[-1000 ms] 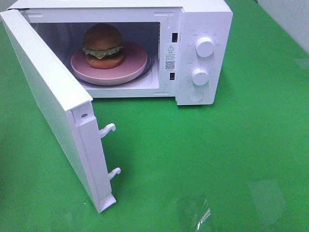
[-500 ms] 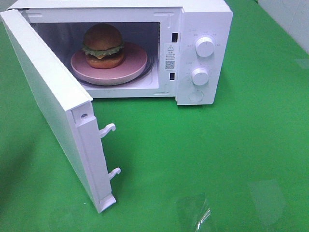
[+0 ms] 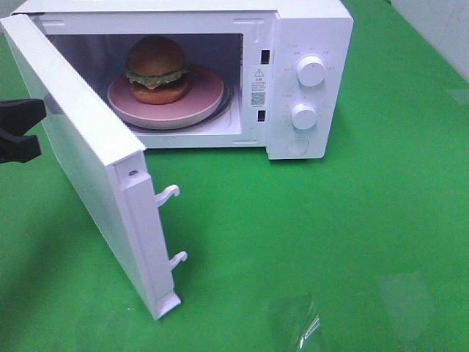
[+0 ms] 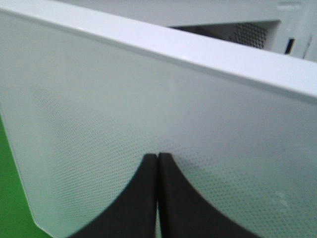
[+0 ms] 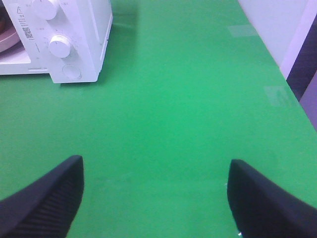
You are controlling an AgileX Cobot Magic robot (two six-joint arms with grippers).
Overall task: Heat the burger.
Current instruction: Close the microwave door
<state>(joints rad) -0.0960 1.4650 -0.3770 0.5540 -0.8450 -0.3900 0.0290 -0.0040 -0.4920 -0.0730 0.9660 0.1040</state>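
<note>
The burger (image 3: 156, 70) sits on a round pink plate (image 3: 201, 101) inside the white microwave (image 3: 311, 29), whose door (image 3: 80, 147) stands wide open, hinged on the left. My left gripper (image 4: 157, 156) is shut, its black fingertips pressed together against the door's dotted outer face. In the exterior view the left gripper (image 3: 26, 130) shows at the left edge, just behind the door. My right gripper (image 5: 156, 198) is open over bare green table to the right of the microwave, holding nothing; the exterior view does not show it.
Two white knobs (image 3: 311, 71) (image 3: 303, 116) and a round button are on the microwave's right panel. Two latch hooks (image 3: 168, 194) stick out of the door's free edge. Green cloth (image 3: 330, 235) covers the table; a white wall borders its far right.
My left gripper has come into view at the left edge, behind the door. The door's free edge has swung slightly to the right, toward closing. The right gripper has not changed.
</note>
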